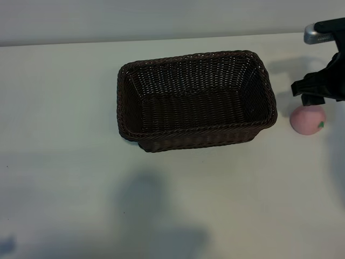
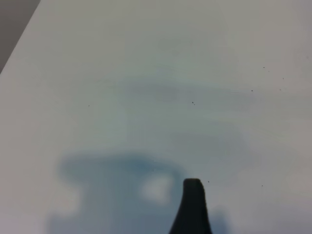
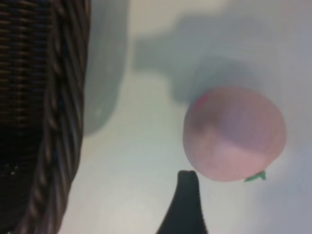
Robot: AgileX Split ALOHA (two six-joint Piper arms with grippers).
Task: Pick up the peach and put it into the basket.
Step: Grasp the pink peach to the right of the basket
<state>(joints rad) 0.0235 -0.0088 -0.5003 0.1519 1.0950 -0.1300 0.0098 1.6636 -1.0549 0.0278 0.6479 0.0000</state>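
The dark-brown woven basket sits mid-table with nothing inside it. The small pale-pink peach lies on the table just right of the basket's right end. My right gripper hovers right behind and above the peach, open and holding nothing. In the right wrist view one dark fingertip sits close beside the peach, with the basket wall off to the side. Of the left gripper only one dark fingertip shows, over bare table; it is out of the exterior view.
The white table stretches to the left and front of the basket. Its far edge runs along the top of the exterior view. A soft arm shadow falls on the table in front of the basket.
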